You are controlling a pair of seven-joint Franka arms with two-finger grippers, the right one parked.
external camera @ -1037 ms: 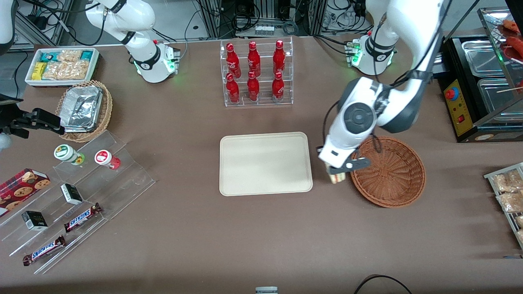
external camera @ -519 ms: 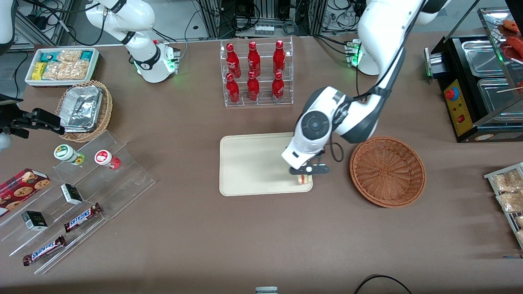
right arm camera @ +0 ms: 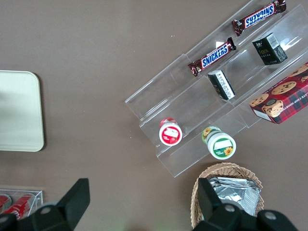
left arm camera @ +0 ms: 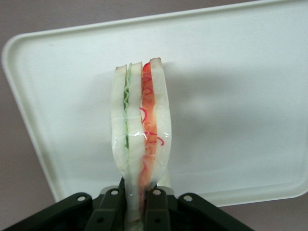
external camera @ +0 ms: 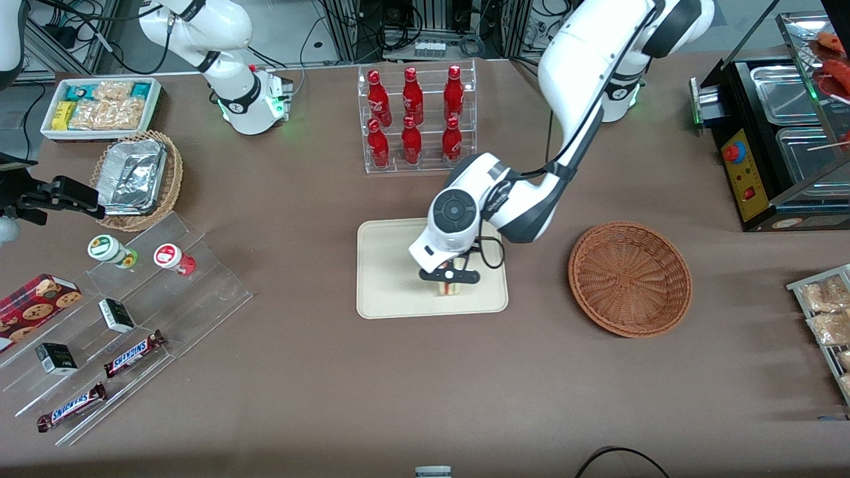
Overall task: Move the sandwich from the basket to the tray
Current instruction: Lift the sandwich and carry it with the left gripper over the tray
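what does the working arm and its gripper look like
The left arm has glossy white rounded shells with dark grey joint bands, a round grey cap at the wrist and a thin black cable looping beside it. Its gripper over the tray is black, with matte black jaws.

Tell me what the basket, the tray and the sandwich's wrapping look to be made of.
Basket: reddish-brown woven wicker, by its ribbed weave. Tray: matte cream, probably moulded plastic or pulp, with a smooth rounded rim. Sandwich, held over the tray by the claw: apparently wrapped in glossy clear film, judging by its sheen.
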